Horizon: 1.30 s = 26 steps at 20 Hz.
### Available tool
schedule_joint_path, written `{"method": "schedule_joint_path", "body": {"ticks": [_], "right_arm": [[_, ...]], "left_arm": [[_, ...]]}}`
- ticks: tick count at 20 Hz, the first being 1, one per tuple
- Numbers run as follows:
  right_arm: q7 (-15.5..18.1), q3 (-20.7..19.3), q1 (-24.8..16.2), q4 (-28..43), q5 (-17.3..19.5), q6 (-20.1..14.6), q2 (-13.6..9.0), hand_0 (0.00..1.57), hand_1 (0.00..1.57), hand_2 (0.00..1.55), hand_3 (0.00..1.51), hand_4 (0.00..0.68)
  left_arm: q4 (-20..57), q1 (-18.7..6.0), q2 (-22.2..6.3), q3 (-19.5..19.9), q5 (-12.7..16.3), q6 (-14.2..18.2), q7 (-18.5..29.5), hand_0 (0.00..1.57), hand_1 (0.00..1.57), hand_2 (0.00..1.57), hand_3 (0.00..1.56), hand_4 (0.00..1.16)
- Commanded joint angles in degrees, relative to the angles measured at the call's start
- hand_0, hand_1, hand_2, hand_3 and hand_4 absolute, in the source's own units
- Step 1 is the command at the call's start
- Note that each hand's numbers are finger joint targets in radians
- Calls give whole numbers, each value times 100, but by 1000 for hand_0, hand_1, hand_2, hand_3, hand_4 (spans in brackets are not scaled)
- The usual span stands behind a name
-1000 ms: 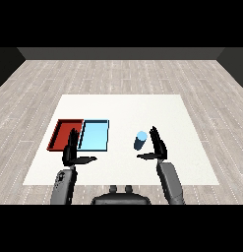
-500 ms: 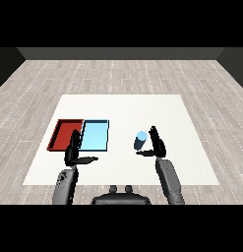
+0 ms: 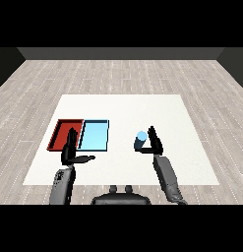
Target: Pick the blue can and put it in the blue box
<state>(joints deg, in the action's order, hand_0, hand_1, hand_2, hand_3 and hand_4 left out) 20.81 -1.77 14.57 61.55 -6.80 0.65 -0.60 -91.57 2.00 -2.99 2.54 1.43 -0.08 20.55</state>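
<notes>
**Right hand at the can, grasp not yet made**

The blue can stands upright on the white desk, right of the two trays and well apart from them. The right hand is just beside it on its right, fingers up and mostly straight, thumb reaching toward the can's foot. From where I stand it looks to be touching or nearly touching the can, but I cannot tell whether any finger has curled round it; I would call the hand open and poised, not holding.

The left hand hangs over the near edge of the trays, fingers straight up and thumb stuck out to the side, holding nothing. Its fingertips overlap the back of the red tray in this view. The blue tray lies touching the red one on its right, the nearer of the two to the can.

So the step in hand is the pick, at the point of closing. The next move, as I judge it, calls for the right hand to wrap its fingers round the can, lift it off the desk, and carry it leftward to the blue tray. The left hand sits close to that tray's near edge and may need to stay out of the way.
</notes>
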Motion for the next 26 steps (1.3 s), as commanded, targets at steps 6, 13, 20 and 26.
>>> {"method": "schedule_joint_path", "body": {"ticks": [6,13,20,26], "right_arm": [[191,-82,589,-928,-272,-133,56,0,0,0,0,0],[172,-189,882,-1284,-495,-136,56,0,0,0,0,0],[739,-359,1289,-2145,-512,178,46,0,0,0,0,0],[55,183,972,-1320,-822,-251,58,0,0,0,0,0]], "left_arm": [[-362,383,75,-145,-61,7,-15,0,0,0,0,0],[-133,264,95,-105,-236,125,263,0,0,0,0,0],[-182,95,175,-89,-236,298,-24,0,0,0,0,0],[416,-134,31,148,-46,30,390,0,0,0,0,0]]}}
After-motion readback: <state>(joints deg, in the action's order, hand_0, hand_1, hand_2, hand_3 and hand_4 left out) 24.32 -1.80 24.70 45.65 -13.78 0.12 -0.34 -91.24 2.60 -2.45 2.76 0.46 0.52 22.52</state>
